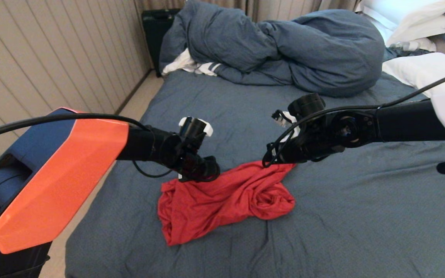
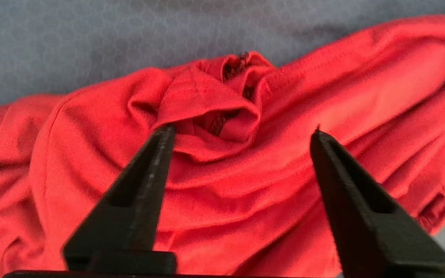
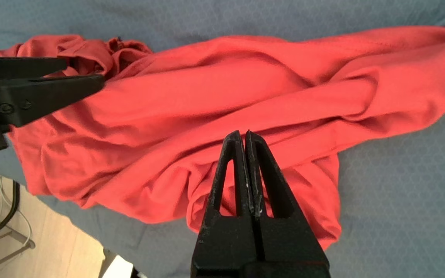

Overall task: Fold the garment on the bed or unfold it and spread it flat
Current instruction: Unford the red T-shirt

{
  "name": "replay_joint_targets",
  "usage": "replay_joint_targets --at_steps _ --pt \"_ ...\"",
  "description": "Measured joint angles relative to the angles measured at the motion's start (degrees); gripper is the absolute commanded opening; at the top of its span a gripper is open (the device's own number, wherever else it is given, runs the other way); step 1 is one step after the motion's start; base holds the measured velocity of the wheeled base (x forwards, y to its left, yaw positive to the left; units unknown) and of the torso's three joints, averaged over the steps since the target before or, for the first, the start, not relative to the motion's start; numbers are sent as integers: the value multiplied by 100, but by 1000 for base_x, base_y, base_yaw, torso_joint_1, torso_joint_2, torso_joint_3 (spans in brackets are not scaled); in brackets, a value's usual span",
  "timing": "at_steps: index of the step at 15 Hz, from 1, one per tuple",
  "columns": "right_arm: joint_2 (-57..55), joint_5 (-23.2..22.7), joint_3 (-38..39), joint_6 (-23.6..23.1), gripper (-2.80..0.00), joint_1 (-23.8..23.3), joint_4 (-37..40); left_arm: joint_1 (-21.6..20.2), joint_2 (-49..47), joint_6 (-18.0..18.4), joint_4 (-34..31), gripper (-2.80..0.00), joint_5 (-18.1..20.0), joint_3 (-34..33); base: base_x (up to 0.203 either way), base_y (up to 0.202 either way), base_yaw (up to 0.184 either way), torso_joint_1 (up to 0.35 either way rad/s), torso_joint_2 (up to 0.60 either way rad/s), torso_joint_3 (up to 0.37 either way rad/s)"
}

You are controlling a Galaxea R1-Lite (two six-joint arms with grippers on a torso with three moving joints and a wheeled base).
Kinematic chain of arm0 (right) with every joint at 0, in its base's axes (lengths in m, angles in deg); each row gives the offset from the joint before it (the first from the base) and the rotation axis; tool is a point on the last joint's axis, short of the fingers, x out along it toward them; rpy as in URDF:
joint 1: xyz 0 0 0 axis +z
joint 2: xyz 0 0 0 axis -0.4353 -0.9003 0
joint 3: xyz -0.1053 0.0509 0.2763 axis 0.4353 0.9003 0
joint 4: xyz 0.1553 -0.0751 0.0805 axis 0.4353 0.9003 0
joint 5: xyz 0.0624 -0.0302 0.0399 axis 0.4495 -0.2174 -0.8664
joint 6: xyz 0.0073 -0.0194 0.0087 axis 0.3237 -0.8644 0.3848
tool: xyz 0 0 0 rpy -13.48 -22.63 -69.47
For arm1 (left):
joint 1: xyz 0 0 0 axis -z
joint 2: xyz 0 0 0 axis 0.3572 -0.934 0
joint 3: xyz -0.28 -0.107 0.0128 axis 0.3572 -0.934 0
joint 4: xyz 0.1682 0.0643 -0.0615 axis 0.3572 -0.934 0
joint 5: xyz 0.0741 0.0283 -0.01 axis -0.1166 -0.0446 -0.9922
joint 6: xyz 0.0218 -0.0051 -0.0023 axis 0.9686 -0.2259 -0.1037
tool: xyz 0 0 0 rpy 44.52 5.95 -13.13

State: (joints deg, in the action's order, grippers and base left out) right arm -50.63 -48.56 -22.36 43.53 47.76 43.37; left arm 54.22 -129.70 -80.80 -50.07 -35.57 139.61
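Wrinkled blue-grey sheet covers the bed [image 1: 323, 216], and on it, near its left edge, lies the red T-shirt [image 1: 222, 200] in a crumpled heap.

At the left gripper [image 2: 242, 131] the jaws stand wide apart just over the shirt, a puckered fold with a stitched hem lying between the tips; whether either tip touches the cloth is hard to tell. In the head view this gripper [image 1: 201, 173] is mostly hidden behind its own wrist, at the heap's far left corner.

At the right gripper [image 3: 244, 135] the jaws are pressed together, tip to tip, with nothing visibly between them; red folds lie right below and beyond the tips. From the head camera its fingers are hidden by the wrist over the shirt's far right corner.

No print shows on the shirt; only plain red faces up. Beyond both grippers a bunched blue-grey duvet [image 1: 284, 46] lies well apart, with white pillows [image 1: 419, 69] partly cut off at the right.
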Motion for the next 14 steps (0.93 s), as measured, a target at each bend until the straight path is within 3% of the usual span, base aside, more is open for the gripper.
replay_joint_targets --at_steps 3,4,14 --pt "-61 0 -26 -2 -280 0 -2 -2 -100 -9 -8 0 0 58 0 0 0 0 0 0" --pt "-77 7 -34 -2 -280 0 -9 0 -116 -26 -8 -280 5 67 0 0 0 0 0 0" --pt "-114 71 -66 -18 -280 -32 -149 143 -196 -78 -40 -280 35 33 0 0 0 0 0 0"
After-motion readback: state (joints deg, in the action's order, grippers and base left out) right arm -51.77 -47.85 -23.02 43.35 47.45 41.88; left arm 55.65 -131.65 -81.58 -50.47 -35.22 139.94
